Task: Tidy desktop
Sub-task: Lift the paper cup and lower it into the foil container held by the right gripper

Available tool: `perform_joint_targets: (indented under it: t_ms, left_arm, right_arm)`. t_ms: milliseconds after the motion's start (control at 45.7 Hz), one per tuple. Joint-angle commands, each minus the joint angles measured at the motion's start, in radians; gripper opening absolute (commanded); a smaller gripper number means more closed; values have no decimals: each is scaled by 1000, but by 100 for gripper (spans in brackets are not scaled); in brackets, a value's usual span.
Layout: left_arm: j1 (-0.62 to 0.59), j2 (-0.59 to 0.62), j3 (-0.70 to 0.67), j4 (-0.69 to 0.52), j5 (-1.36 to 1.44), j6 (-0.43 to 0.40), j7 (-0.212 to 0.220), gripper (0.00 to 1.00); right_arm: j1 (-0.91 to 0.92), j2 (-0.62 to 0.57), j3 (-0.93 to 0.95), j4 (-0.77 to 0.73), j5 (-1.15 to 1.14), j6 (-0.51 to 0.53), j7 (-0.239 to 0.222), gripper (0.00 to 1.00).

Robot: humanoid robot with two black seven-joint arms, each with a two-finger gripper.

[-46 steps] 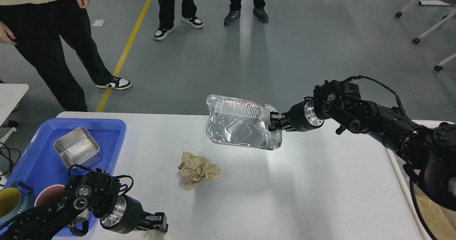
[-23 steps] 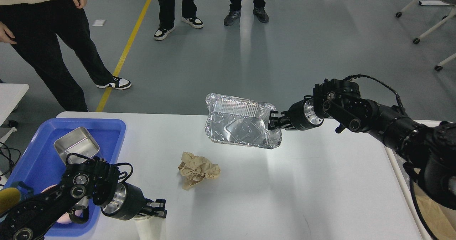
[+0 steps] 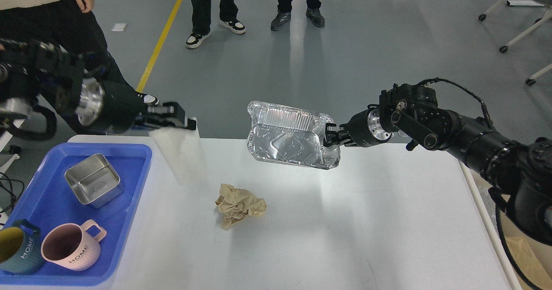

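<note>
The desktop [image 3: 345,238] has one paper ball [image 3: 239,204] left, at 5 o'clock from my left gripper [image 3: 172,118], which pinches a white cup [image 3: 179,154]. My right gripper [image 3: 331,138] pinches the foil tray [image 3: 286,141], and the ball sits at 7 o'clock from it, about as far

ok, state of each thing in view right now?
Foil tray: off the desktop, tilted, held by right end effector.
White cup: off the desktop, held by left end effector, blurred.
Paper wad: crumpled, on desktop.
Steel box: empty, in blue bin.
Two mugs: upright, in bin.
</note>
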Motion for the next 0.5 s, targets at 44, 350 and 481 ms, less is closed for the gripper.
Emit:
perform_joint_targets:
  t_ms: [44, 350, 481]
  left_arm:
    - [-381, 42, 125, 125, -181, 0, -2, 0]
    - [-662, 30, 332, 208, -280, 0, -3, 0]
    - [-676, -6, 332, 228, -280, 0, -3, 0]
  right_arm:
    - [0, 3, 0, -3, 0, 0, -2, 0]
    - [16, 1, -2, -8, 0, 2, -3, 0]
    - [19, -2, -2, -6, 0, 5, -3, 0]
